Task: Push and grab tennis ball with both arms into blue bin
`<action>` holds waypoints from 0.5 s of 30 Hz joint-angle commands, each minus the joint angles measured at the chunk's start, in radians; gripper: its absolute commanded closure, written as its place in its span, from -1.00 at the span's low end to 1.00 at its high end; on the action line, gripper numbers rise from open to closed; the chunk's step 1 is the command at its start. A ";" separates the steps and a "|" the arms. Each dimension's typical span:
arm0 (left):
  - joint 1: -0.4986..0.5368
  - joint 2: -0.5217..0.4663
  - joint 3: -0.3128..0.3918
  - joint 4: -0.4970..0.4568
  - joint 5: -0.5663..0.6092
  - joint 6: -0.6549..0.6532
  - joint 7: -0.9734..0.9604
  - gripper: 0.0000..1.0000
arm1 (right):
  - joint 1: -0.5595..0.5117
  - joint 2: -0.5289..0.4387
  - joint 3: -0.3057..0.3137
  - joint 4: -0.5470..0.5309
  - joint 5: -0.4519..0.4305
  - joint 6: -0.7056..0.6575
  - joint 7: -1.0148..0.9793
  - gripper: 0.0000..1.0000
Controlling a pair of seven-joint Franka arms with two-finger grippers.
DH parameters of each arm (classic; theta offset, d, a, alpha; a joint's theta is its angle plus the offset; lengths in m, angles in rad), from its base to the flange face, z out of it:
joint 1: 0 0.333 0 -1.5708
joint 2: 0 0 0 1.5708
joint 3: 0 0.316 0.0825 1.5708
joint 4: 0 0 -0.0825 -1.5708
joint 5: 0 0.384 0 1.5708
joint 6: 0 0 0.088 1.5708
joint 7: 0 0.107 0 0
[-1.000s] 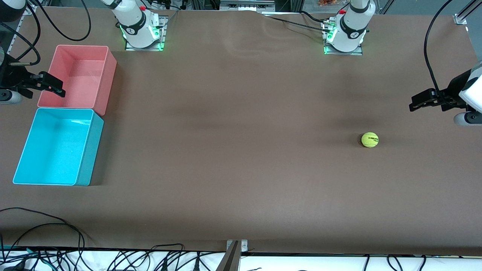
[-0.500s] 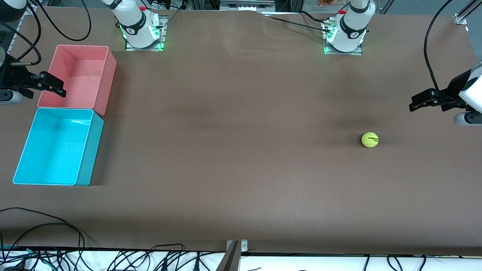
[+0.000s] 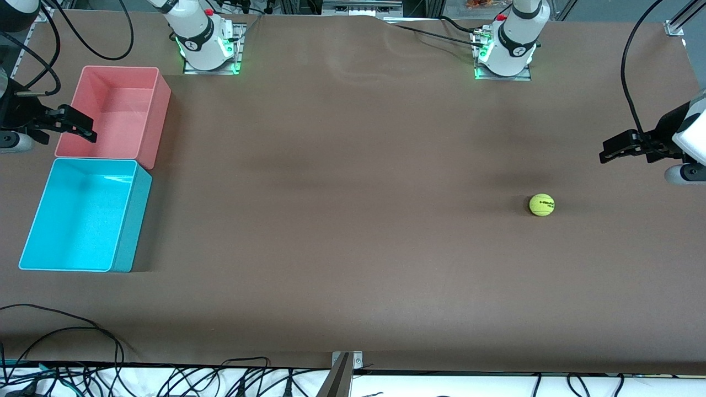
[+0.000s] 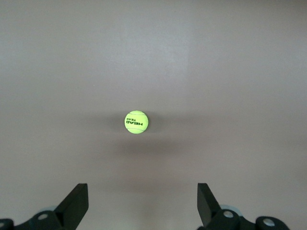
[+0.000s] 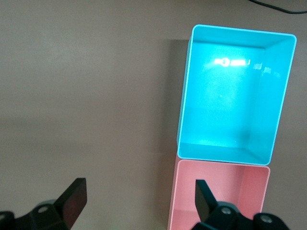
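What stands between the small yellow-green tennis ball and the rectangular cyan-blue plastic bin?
Nothing visible: only bare brown table lies between the small yellow-green tennis ball and the rectangular cyan-blue plastic bin. The pink plastic bin sits beside it, farther from the front camera.

You saw almost nothing change over the last second. The right hand (image 3: pixel 83 129), beside the pink bin (image 3: pixel 113 113), stayed where it was.

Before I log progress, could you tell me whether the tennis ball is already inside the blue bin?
No, the tennis ball lies on the bare table toward the left arm's end, while the blue bin stands at the right arm's end.
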 commanded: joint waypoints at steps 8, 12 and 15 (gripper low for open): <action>-0.002 -0.016 0.008 -0.020 -0.007 0.012 0.025 -1.00 | 0.002 -0.009 0.011 0.005 0.009 -0.011 0.005 -1.00; -0.002 -0.016 0.008 -0.020 -0.007 0.012 0.025 -1.00 | 0.002 -0.009 0.013 0.003 0.009 -0.012 0.005 -1.00; -0.002 -0.016 0.008 -0.020 -0.007 0.012 0.025 -1.00 | 0.002 -0.010 0.013 0.003 0.009 -0.012 0.005 -1.00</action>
